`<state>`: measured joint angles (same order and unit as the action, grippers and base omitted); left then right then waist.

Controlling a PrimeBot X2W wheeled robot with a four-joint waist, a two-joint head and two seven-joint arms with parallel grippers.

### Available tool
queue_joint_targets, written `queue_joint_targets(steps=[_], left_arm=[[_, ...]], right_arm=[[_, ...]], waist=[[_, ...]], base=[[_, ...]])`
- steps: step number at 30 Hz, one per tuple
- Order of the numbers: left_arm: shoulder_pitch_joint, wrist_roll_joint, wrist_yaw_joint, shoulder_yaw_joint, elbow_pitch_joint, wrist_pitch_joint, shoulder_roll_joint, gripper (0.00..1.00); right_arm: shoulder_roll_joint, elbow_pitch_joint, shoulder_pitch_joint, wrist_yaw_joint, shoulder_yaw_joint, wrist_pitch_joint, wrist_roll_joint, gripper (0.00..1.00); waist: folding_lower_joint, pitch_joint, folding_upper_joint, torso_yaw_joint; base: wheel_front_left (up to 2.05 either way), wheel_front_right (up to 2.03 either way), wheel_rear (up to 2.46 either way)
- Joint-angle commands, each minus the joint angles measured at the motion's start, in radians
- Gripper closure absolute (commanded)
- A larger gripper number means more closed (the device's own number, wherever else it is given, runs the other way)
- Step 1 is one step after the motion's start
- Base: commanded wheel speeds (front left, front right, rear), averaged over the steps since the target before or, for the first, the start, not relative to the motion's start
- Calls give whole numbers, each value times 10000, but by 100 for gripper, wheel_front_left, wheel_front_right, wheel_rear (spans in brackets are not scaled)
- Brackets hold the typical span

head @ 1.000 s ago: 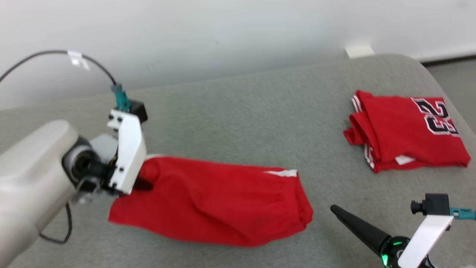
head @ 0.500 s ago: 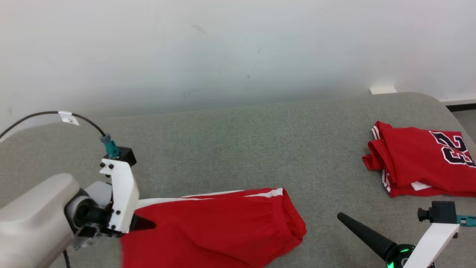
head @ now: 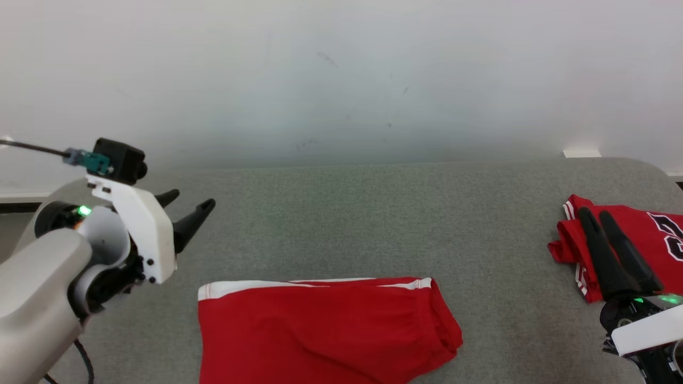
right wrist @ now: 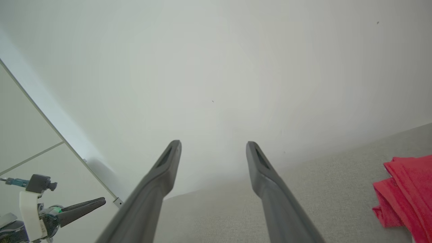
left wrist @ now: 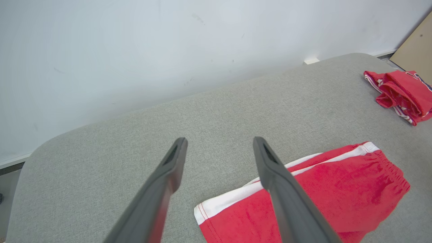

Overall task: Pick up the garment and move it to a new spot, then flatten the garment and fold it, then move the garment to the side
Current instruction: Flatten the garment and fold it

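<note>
The red shorts with a white side stripe lie folded and flat on the grey table, at the bottom centre of the head view. My left gripper hangs open above the table, up and to the left of the shorts, holding nothing. The left wrist view looks between its fingers at the shorts below. My right gripper rises at the lower right in front of a red jersey. Its fingers stand apart and empty.
A folded red jersey with a black number lies near the table's right edge, also seen as a red bundle in the right wrist view. A white wall runs behind the table. A tan board leans at the far right.
The head camera has tilted up. My left gripper let go of the shorts' left end, opened and rose clear. The right gripper swung up to point forward. The shorts now lie flat.
</note>
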<state>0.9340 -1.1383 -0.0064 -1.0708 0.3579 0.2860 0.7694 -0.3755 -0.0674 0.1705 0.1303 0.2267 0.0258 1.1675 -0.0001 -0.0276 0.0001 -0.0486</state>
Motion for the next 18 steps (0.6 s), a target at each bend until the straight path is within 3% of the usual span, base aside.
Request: queue_joint_targets(steps=[1,2,3,10,15,18], left_arm=[[-492,213,404,193,-201,-842,88,0],[-665,132,674,402,-293,-1328,65,0],[-665,132,674,402,-293,-1328,65,0],[-2313,266,2316,1534,-915,-4898,-105,0],[-3618,672,2961,2177,-1589,-5494,-331,0],[-4462,1406,3309,3090,-2110,-5501,-694,0]], right_arm=[[51,189,122,2,-133,-519,-523,0],[102,281,102,1,-230,-783,-759,0],[102,281,102,1,-230,-783,-759,0],[812,497,-373,2,-733,-2233,-2116,0],[1162,594,-955,2,-1037,-2555,-3049,0],[1285,685,-1220,2,-1218,-2644,-3501,0]], waist=[[1,-9,-1,137],[1,-6,-1,186],[1,-6,-1,186],[1,77,-1,497],[1,74,-1,672],[1,64,-1,738]], base=[[0,0,0],[0,0,0],[0,0,0],[0,0,0],[0,0,0],[0,0,0]])
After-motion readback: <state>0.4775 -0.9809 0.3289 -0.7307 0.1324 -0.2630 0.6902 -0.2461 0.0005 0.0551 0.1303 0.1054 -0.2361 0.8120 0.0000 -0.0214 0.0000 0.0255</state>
